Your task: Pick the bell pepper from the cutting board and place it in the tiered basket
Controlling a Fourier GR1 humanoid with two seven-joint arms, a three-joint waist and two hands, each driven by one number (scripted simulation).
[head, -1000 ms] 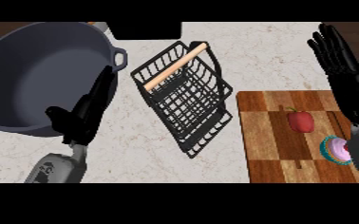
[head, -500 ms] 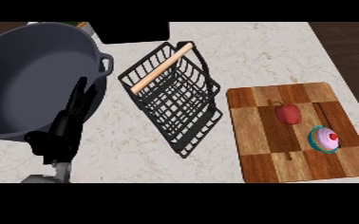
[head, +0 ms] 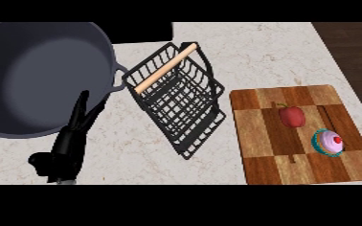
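From my remote station, I saw a large dark grey pot [head: 42,76] filling the left of the head view, its side handle pointing toward the middle of the pale speckled tabletop [head: 268,48]. Just below the pot's rim my left hand [head: 71,141] stood at the lower left, fingers straight and close together, pointing up toward the pot and holding nothing. To its right the black wire tiered basket [head: 180,100] sat tilted across the tabletop, a light wooden handle [head: 164,68] running along its upper edge, its near corner just beside the pot's handle. Further right lay the wooden cutting board [head: 265,148], apart from the basket. The red bell pepper [head: 291,116] rested on the board's upper middle, untouched by either hand. Near it, toward the board's right edge, stood a cupcake [head: 329,141] with pink icing, a red dot on top and a teal wrapper. My right hand did not appear in the view, so I could not tell how it was set.
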